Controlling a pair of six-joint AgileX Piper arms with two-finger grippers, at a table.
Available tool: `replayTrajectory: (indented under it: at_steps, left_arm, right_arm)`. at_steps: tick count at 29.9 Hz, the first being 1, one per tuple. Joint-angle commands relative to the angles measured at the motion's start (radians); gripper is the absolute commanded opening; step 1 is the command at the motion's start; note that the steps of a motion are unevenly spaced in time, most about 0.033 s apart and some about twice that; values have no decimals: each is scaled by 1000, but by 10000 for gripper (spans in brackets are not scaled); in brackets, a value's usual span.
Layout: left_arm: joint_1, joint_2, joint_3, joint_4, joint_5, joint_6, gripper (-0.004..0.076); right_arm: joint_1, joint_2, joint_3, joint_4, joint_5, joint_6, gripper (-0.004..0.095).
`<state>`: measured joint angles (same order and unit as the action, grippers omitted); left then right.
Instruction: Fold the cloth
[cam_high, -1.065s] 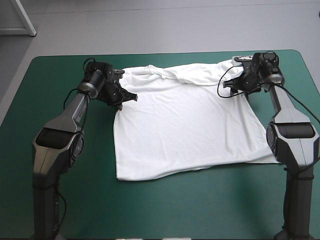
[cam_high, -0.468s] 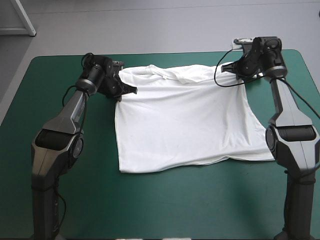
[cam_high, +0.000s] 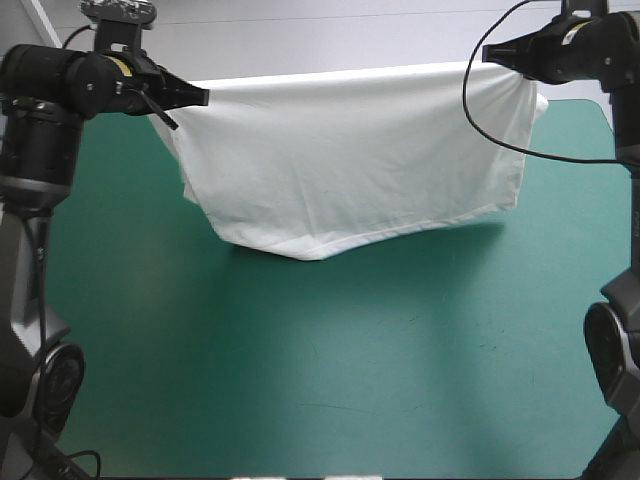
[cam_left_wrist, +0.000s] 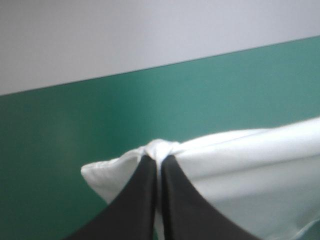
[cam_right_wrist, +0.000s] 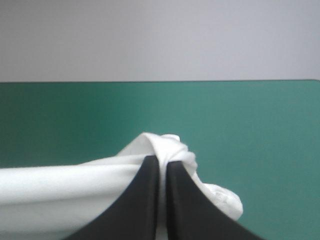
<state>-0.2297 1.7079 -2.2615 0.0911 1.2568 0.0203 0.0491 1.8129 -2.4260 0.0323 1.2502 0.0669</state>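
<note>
T-shirt (cam_high: 350, 155) aloft between left tool (cam_high: 203, 97) and right tool (cam_high: 486, 51), each tight on a top corner

So there's a flat table with a teal-green cover (cam_high: 330, 380), sitting well below the left gripper (cam_high: 198, 97) and the right gripper (cam_high: 492, 52), smooth green spreading under them. Out ahead of both, its straight far edge meets plain pale grey floor (cam_high: 330, 35).

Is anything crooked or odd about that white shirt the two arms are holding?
Slightly. The white cloth T-shirt hangs between the left gripper and right gripper, both pinching bunched corners, but its lower hem sags to a point nearer the left one. No damage shows.
</note>
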Motion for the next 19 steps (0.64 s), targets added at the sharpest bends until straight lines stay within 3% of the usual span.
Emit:
replayTrajectory:
  at_steps: [1,10,19]
  left_arm:
    - [26,-121,-29,61,29,31,-9]
    - [79,-208,-29,25,31,85,-9]
    - [81,-119,-21,-41,16,142,-9]
  right_arm:
    - [-3,-150,-33,-24,-32,3,-19]
    - [-3,-316,-31,116,-32,-19,-19]
    - [-3,-261,35,151,-32,-47,-19]
